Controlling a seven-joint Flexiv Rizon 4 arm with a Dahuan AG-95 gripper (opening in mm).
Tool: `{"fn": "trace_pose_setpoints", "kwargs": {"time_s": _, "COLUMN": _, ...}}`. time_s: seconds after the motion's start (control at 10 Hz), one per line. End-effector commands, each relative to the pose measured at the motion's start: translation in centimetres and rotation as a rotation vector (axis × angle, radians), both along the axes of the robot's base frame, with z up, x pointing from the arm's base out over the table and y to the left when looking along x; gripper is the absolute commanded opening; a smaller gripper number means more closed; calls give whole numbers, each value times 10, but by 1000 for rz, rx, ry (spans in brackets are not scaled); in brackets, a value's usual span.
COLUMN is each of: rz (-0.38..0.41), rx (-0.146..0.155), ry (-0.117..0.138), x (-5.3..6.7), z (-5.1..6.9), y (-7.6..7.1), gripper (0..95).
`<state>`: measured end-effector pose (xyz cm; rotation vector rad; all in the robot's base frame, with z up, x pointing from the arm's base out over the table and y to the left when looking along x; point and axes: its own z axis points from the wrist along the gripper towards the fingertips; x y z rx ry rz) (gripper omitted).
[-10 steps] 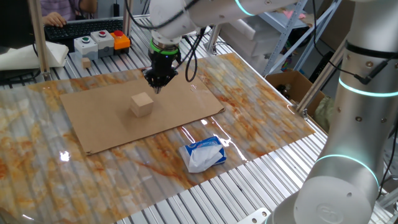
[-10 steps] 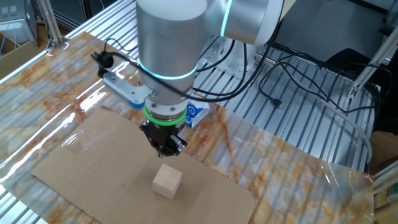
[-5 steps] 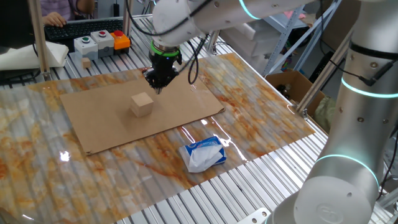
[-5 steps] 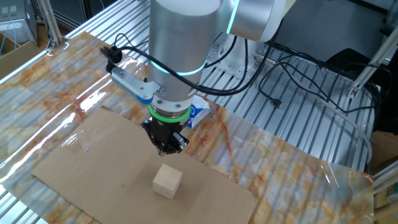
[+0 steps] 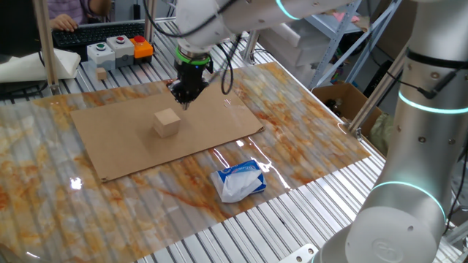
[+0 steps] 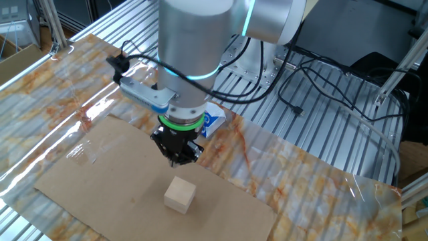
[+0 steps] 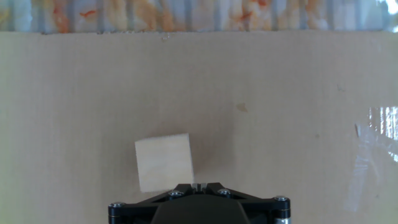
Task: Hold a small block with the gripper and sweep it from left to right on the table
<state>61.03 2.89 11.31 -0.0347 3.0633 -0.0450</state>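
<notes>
The small block is a light-tan wooden cube that sits on the brown cardboard sheet on the marbled table. It also shows in the other fixed view and in the hand view. The black gripper with the green ring hangs above the cardboard, behind and to the right of the block, and does not touch it. In the other fixed view the gripper is above the block. In the hand view the gripper has its fingers together, shut and empty.
A white-and-blue soft packet lies on the table near the front edge. A button box and a tiny tan block stand at the back left. Ribbed metal slats border the table. The white arm rises at the right.
The gripper has turned slightly. The block has not moved.
</notes>
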Motion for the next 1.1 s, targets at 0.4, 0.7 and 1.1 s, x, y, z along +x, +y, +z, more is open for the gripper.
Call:
{"fn": "trace_pose_setpoints", "kwargs": {"time_s": 0.4, "rz": -35, "rx": 7, "ry": 12, "x": 4, "z": -2, "y": 1, "gripper": 0}}
{"fn": "trace_pose_setpoints", "kwargs": {"time_s": 0.7, "rz": -29, "rx": 8, "ry": -4, "x": 4, "z": -2, "y": 1, "gripper": 0}}
{"fn": "trace_pose_setpoints", "kwargs": {"time_s": 1.1, "rz": -34, "rx": 11, "ry": -20, "x": 13, "z": -4, "y": 5, "gripper": 0}}
